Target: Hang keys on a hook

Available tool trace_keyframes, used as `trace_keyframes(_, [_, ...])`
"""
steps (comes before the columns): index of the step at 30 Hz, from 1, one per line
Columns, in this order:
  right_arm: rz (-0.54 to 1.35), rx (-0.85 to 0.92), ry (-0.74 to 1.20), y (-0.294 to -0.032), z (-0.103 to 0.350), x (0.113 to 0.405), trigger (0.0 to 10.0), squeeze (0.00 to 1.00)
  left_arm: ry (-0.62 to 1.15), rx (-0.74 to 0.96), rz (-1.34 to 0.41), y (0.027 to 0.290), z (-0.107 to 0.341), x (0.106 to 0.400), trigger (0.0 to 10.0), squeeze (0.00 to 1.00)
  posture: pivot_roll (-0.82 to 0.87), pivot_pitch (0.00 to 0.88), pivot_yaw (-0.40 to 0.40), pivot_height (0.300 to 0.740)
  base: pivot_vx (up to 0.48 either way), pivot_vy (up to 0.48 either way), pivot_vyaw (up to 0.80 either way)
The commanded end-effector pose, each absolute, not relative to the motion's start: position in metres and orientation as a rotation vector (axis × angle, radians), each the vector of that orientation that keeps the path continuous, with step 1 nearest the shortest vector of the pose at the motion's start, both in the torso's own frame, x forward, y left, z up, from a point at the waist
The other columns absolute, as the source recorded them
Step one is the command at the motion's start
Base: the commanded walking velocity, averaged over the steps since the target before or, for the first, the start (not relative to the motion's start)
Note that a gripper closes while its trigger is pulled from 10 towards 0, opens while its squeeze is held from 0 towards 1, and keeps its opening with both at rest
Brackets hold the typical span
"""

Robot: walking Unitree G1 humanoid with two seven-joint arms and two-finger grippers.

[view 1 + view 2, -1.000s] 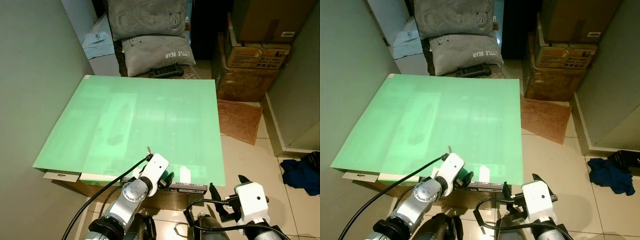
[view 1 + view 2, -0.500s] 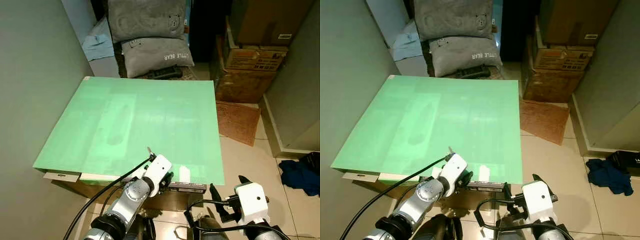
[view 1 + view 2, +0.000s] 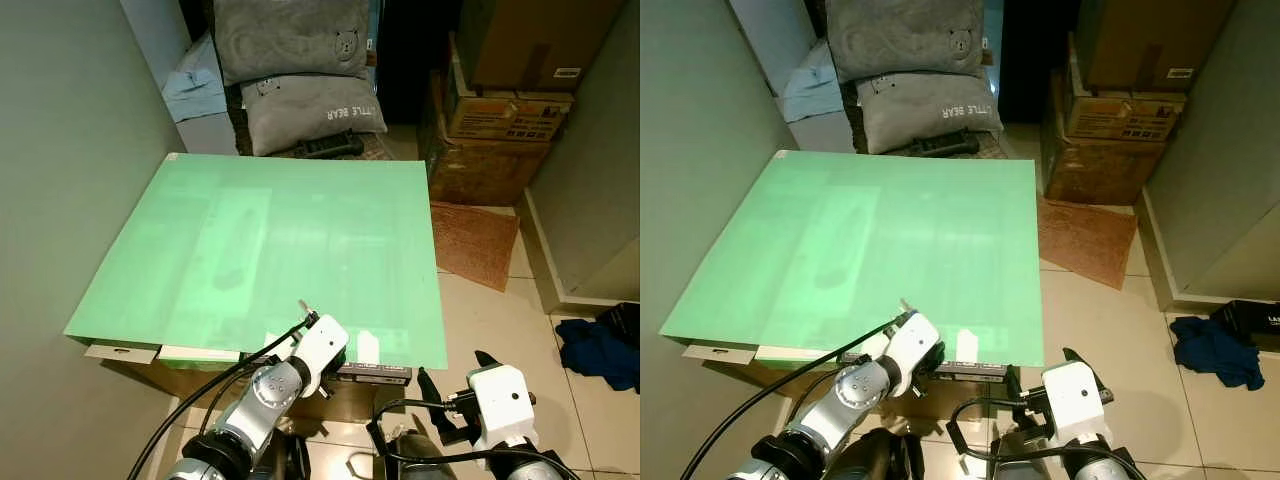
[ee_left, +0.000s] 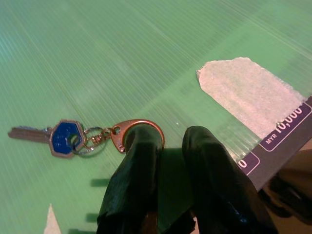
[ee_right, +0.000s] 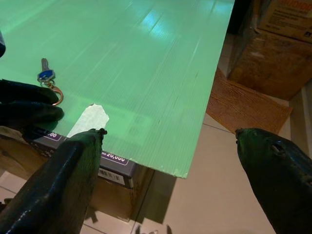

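Here, low in the frame, the left gripper point(image 4: 165, 141) rests on the green board point(image 3: 300, 230) with fingers slightly parted beside the keys' point(image 4: 66, 138) copper ring point(image 4: 139, 131), apparently lining up a pinch, while the right gripper point(image 5: 170, 161) hangs wide apart, idle.

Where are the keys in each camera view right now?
Left wrist view: keys lie flat on the green board, ring at the tip of the left gripper.
Right wrist view: keys sit beyond the left gripper's fingertips.
Left eye view: hidden behind the left arm's white wrist, at the board's near edge.
Right eye view: hidden the same way.
Shared landmark: white tape patch beside the keys.
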State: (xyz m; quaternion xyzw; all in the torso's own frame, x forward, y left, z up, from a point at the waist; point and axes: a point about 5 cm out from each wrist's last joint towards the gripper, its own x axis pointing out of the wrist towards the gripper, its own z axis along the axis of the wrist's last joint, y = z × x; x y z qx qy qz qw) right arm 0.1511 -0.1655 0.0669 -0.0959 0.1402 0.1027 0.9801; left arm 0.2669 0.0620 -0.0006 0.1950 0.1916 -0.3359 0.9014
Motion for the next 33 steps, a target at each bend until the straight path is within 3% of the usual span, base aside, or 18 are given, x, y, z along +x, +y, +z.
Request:
trace_keyframes(1, [0.206,-0.191,0.315,-0.167,0.062,0.148,10.0,0.00,0.441,0.421,-0.694,0.068,-0.010,0.260,0.0,0.00,-0.21,0.180,0.072,0.699,0.000,0.000,0.00])
trace_keyframes(20, [0.222,-0.182,0.314,-0.163,0.059,0.153,10.0,0.00,0.335,0.506,-0.719,0.065,-0.003,0.262,0.0,0.00,-0.20,0.176,0.078,0.699,0.000,0.000,0.00])
trace_keyframes(23, [0.223,-0.181,0.312,-0.162,0.059,0.154,10.0,0.00,0.327,0.426,-0.710,0.067,0.002,0.266,0.0,0.00,-0.20,0.173,0.081,0.699,0.000,0.000,0.00])
trace_keyframes(26, [0.219,-0.180,0.307,-0.162,0.059,0.156,10.0,0.00,0.330,0.219,-0.657,0.077,0.018,0.276,0.0,0.00,-0.19,0.168,0.084,0.699,0.000,0.000,0.00])
trace_keyframes(33, [0.230,-0.176,0.308,-0.160,0.055,0.159,10.0,0.00,0.296,0.131,-0.685,0.075,0.031,0.272,0.0,0.00,-0.17,0.150,0.082,0.699,0.000,0.000,0.00])
